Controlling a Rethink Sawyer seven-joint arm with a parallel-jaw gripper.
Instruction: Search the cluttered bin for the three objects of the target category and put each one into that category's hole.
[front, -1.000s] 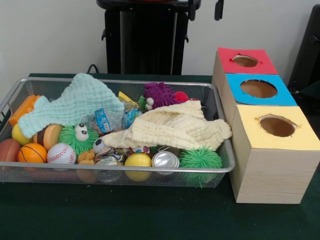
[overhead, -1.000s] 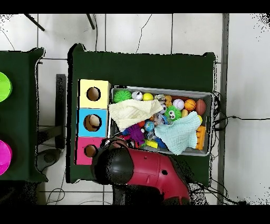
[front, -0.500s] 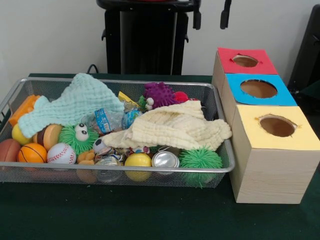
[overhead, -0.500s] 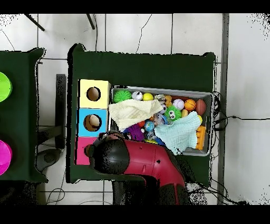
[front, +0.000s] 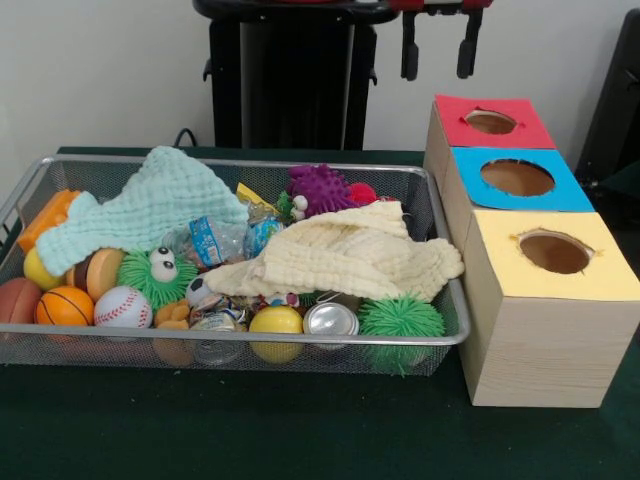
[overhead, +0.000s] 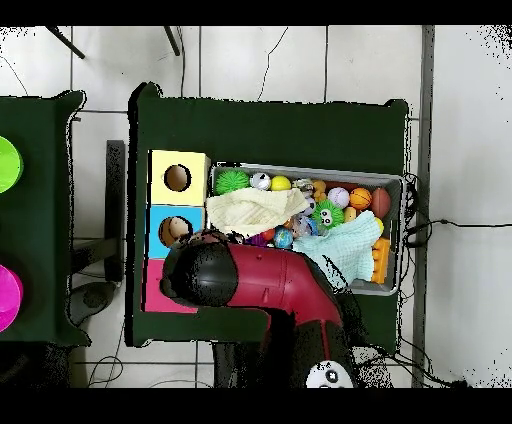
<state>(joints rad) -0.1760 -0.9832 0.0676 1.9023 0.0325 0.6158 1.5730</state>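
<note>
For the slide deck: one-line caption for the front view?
Open end effector above a cluttered wire bin, beside three wooden boxes with holes.

Robotics lab: green-covered bench (front: 300, 440), test boxes with coloured hole tops (front: 545, 290) right below the claw (front: 437, 45), tiled floor (overhead: 270, 60), loose cables (overhead: 440, 225).

A plain pale wall (front: 110, 70) stands behind a table covered in dark green cloth (front: 250, 430). From overhead the floor (overhead: 280, 60) is light tile with dark grout lines and thin cracks, cables trailing beside the table. A second green-covered table (overhead: 35, 220) stands apart at one side.
</note>
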